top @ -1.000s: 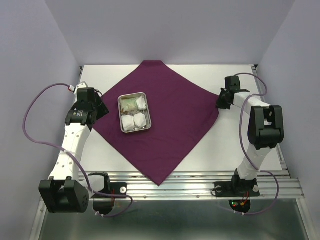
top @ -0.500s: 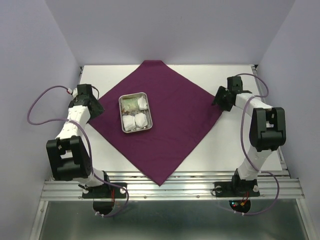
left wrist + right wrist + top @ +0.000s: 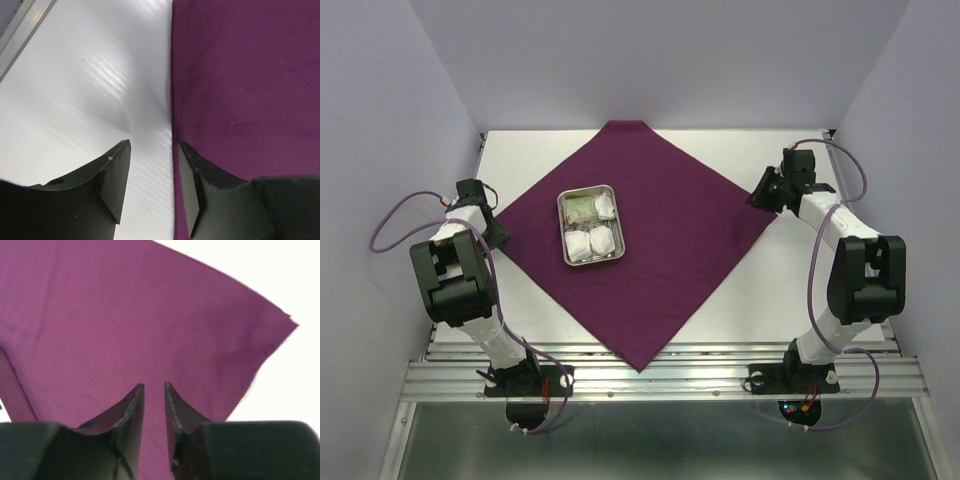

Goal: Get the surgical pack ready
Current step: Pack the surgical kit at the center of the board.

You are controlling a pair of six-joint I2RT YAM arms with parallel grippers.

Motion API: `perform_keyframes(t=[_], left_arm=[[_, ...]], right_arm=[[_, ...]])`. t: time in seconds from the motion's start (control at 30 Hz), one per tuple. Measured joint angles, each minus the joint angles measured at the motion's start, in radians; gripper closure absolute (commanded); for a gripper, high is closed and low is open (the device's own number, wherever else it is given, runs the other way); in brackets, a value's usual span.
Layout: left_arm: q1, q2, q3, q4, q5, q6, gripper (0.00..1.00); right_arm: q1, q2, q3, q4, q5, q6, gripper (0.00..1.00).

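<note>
From above, both sets of fingers are largely hidden under their own wrists, so only the wrist views show them. The left fingers (image 3: pixel 112 172) fill the bottom of their view, cut off by the lower edge, and stand spread with a clear gap. The surgical pack (image 3: pixel 670 250), a large deep-purple cloth, lies flat as a diamond on the white bench (image 3: pixel 775 290). One straight edge of it runs down the left wrist frame into that gap, so one finger stands over bare bench and the other over cloth. Whether either tip touches cannot be told. The right fingers (image 3: pixel 129 415) rise from the bottom centre of their view, nearly together with only a thin slit between them. They are over the cloth just inside its corner, which points to the upper right of that frame; whether they touch the fabric is unclear. Toward the upper left of the cloth sits a steel tray (image 3: pixel 563 203) holding white gauze pads (image 3: pixel 592 243) and a greenish item (image 3: pixel 580 208) too small to make out, any print on it unreadable.
</note>
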Motion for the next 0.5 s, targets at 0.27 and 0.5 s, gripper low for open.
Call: perform_keyframes(t=[0.27, 0.5], left_arm=[[-0.006, 0.107, 0.069, 0.047, 0.028, 0.002, 0.42], [-0.006, 0.129, 0.083, 0.077, 0.049, 0.003, 0.49]], right_arm=[[0.08, 0.008, 0.008, -0.002, -0.043, -0.003, 0.65], [0.181, 0.058, 0.051, -0.005, -0.058, -0.006, 0.64]])
